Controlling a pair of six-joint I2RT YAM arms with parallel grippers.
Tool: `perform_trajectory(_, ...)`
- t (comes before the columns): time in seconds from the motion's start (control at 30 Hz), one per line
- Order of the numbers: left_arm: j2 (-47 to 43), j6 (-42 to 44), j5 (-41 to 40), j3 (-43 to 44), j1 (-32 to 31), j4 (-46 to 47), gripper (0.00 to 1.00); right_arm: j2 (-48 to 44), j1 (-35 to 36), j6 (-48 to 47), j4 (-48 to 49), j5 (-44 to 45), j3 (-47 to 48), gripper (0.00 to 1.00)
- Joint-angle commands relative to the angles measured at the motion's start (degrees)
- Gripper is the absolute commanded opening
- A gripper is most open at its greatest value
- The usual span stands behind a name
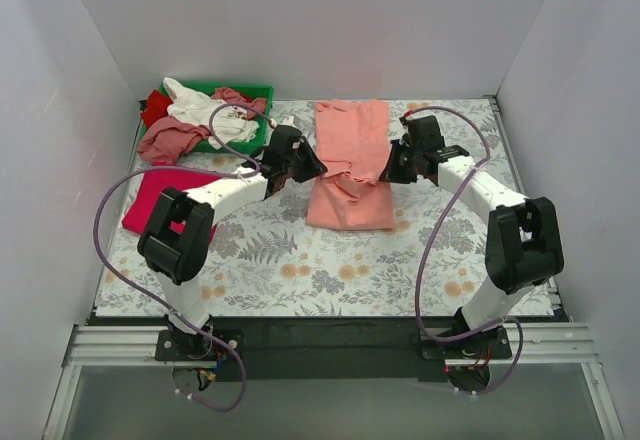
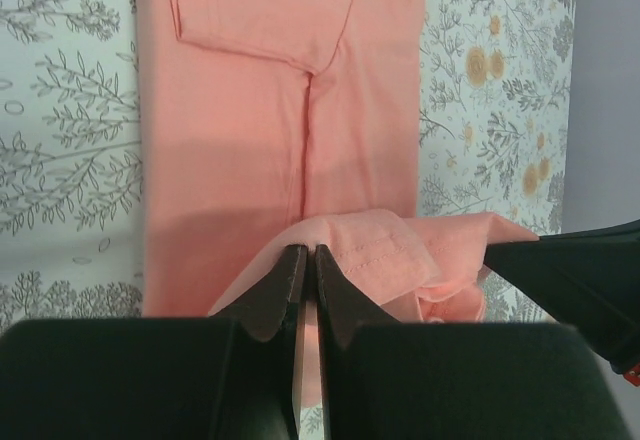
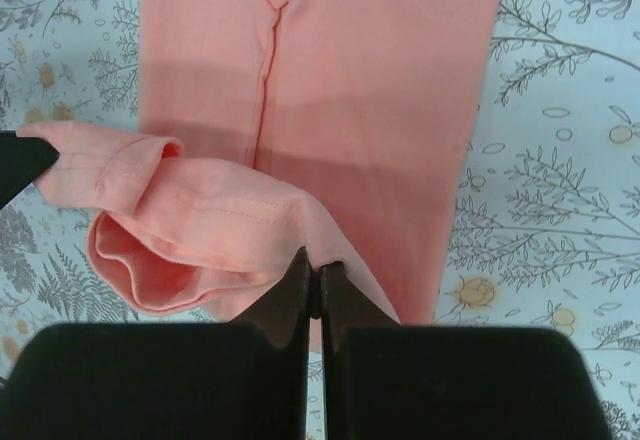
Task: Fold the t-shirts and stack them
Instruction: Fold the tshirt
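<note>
A salmon-pink t-shirt [image 1: 350,165] lies lengthwise on the middle of the floral table. My left gripper [image 1: 312,165] is shut on its left side [image 2: 350,250] and my right gripper [image 1: 392,170] is shut on its right side [image 3: 240,220]. Both hold the pinched hem lifted above the flat part of the shirt [image 2: 250,110] [image 3: 380,90]. A folded magenta-red t-shirt [image 1: 158,198] lies flat at the left. White [image 1: 200,110], dusty-rose [image 1: 170,140] and red [image 1: 155,108] shirts are heaped in and over the green tray [image 1: 262,92].
The green tray stands at the back left corner. White walls close the table on three sides. My left arm [image 1: 215,200] reaches over the edge of the magenta-red shirt. Bare floral cloth [image 1: 330,270] shows in front of the salmon shirt.
</note>
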Motion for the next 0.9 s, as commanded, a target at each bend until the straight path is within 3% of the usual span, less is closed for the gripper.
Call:
perform_trajectory(0.0, 2.35, 2.34, 1.79, 4.89, 1.51, 0.44, 0.0, 2.33, -1.25, -1.74, 1.8, -2.56, 5.22, 0.01)
perform_trajectory(0.47, 12.82, 4.19, 2.05, 13.42, 4.59, -1.93, 0.0, 14.72, -4.85, -2.01, 2.15, -5.72, 14.37, 0.01)
perform_trajectory(0.6, 15.19, 4.45, 3.11, 15.45, 5.21, -2.98, 0.0, 17.54, -5.9, -2.1, 2.24, -6.69, 17.0, 0.13)
perform_trajectory(0.7, 15.11, 4.98, 2.85, 16.59, 5.65, -3.6, 0.26, 18.86, -7.22, -2.27, 2.07, -8.0, 18.5, 0.33)
perform_trajectory(0.77, 13.62, 5.68, 2.41, 16.77, 5.82, -3.78, 0.58, 18.07, -7.75, -2.45, 2.06, -8.62, 18.59, 0.4)
perform_trajectory(0.8, 13.0, 5.94, 2.49, 16.95, 5.74, -3.78, 0.79, 17.55, -7.84, -2.8, 2.06, -8.88, 18.42, 0.54)
perform_trajectory(0.83, 12.3, 6.21, 2.49, 16.69, 5.74, -3.78, 0.89, 16.24, -7.84, -3.58, 2.15, -9.06, 18.15, 0.58)
perform_trajectory(0.87, 10.47, 6.21, 3.19, 16.34, 5.74, -3.69, 0.9, 15.35, -7.93, -4.03, 2.07, -10.19, 17.72, 0.59)
